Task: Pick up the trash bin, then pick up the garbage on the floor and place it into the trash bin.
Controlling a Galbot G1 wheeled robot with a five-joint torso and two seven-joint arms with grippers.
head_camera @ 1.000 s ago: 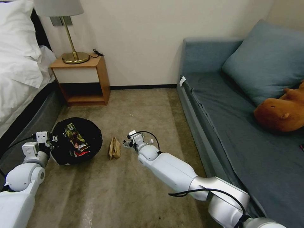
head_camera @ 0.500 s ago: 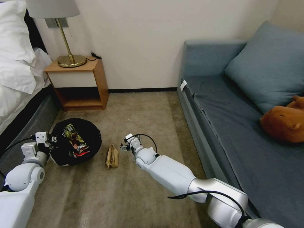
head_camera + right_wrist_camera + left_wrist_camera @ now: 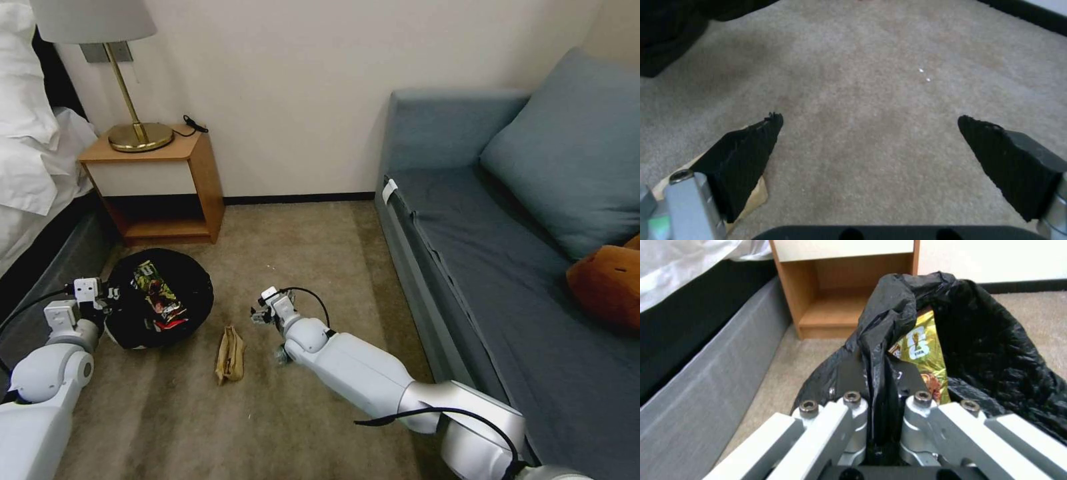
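Black crinkled liner marks the trash bin [image 3: 160, 298], the landmark here — the left gripper [image 3: 876, 380] is clamped shut on its rim fold, with snack wrappers [image 3: 159, 295] already inside. Just right of the bin, the tan paper bag [image 3: 229, 354] lies on the carpet [image 3: 293, 253]; beyond it the right gripper [image 3: 871, 133] hovers low, jaws wide apart and empty. Compared with a second ago the whole view has drawn nearer — the robot has moved forward, and a small bottle [image 3: 281, 355] now peeks from under the right arm. Two pieces likely remain.
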